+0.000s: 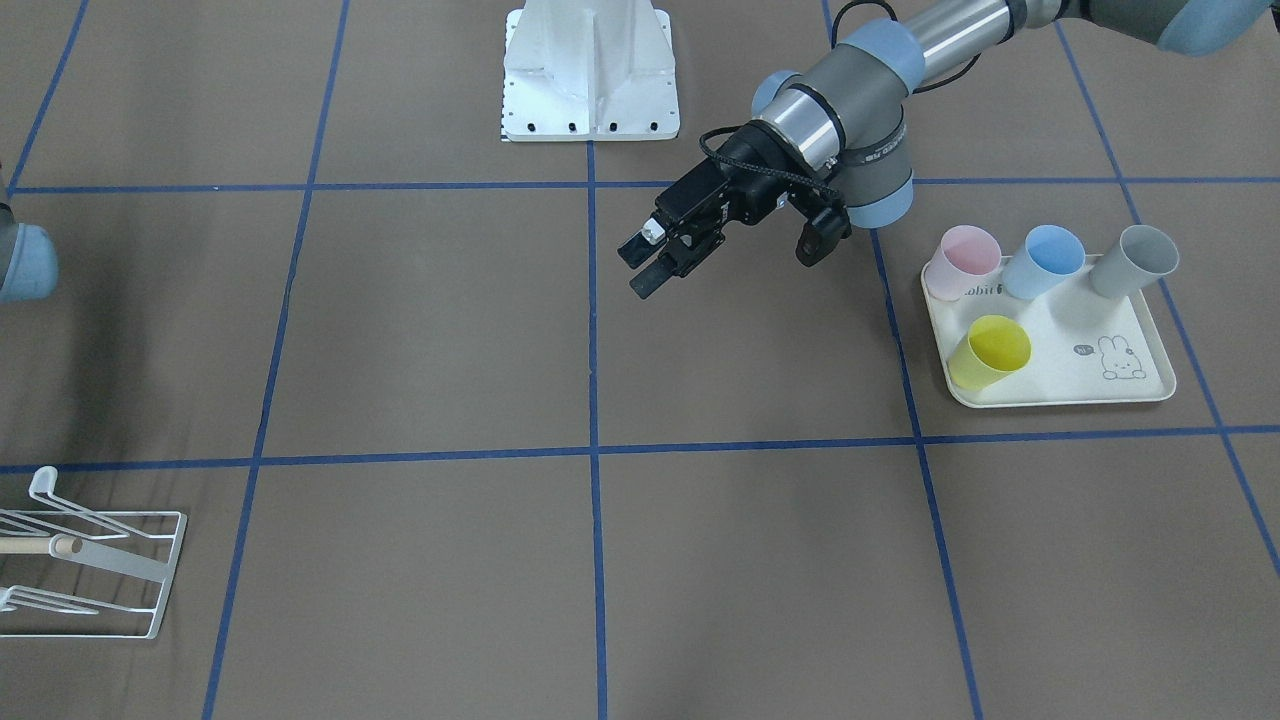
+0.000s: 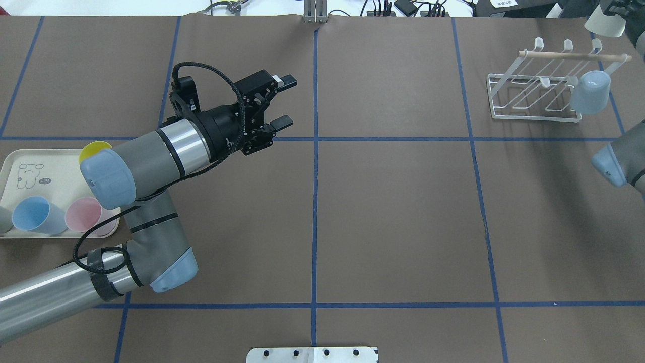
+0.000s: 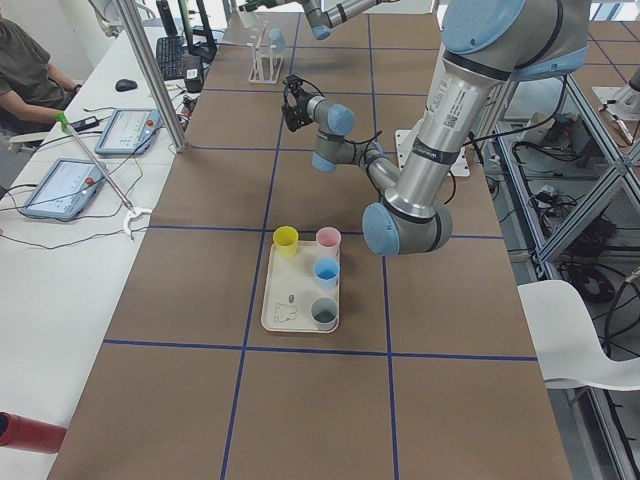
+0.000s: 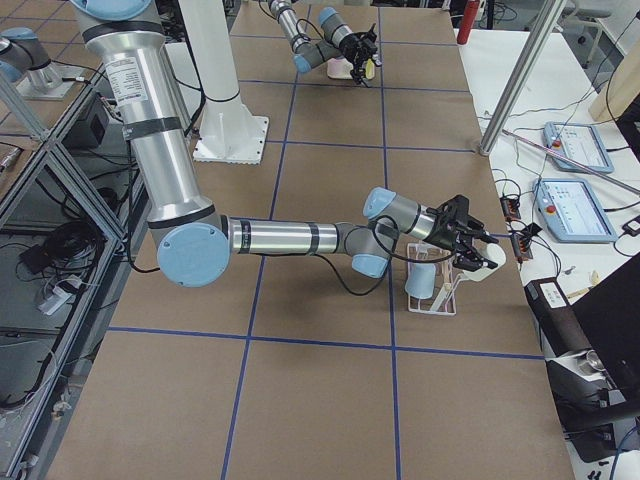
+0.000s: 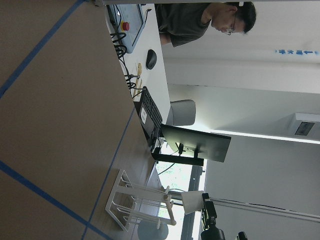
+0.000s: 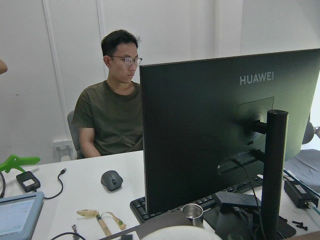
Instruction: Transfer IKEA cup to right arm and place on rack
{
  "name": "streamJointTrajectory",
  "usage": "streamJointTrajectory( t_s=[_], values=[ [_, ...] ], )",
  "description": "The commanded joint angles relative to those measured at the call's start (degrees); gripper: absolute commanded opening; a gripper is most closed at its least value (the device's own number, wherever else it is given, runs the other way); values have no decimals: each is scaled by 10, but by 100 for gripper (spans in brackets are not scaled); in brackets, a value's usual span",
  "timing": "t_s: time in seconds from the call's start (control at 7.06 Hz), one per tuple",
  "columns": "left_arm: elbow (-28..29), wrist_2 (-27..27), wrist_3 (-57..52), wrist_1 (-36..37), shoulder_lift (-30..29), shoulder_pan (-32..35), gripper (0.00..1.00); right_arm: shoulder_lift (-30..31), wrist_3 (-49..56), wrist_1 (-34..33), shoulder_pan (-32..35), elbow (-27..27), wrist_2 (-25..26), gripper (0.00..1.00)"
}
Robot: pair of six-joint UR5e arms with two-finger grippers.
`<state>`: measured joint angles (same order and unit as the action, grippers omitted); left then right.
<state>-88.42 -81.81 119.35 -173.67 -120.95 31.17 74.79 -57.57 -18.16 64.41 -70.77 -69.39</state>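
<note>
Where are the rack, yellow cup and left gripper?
rack (image 2: pixel 534 119): overhead view, base rail.
yellow cup (image 1: pixel 998 345): front-facing view, inside its mouth.
left gripper (image 2: pixel 287 101): overhead view, midway between fingertips.

— Any writing to read?
— "HUAWEI" in pale capitals on the back of the monitor (image 6: pixel 200 140); on the tray (image 1: pixel 1050 335), just beside the pink cup (image 1: pixel 962 258), letters that read "obit".
— More?
— A blue wall sign (image 5: pixel 296 52); too small to read.

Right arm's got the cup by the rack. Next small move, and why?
Probably ease the right gripper in toward a free prong of the rack: its white cup hangs in the air beside the rack, not yet on a prong, and a blue-grey cup already occupies one.
</note>
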Motion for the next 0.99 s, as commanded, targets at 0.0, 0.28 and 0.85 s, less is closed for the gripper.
streamJointTrajectory(
  t_s=[0.0, 0.28, 0.85],
  values=[
    [1, 1, 1, 0, 0, -1, 100, 1, 0, 0, -6, 5, 8, 0],
    [4, 1, 1, -1, 0, -1, 100, 5, 1, -1, -9, 13, 21, 0],
    [4, 1, 4, -2, 0, -1, 100, 7, 1, -2, -22, 28, 37, 0]
  ],
)
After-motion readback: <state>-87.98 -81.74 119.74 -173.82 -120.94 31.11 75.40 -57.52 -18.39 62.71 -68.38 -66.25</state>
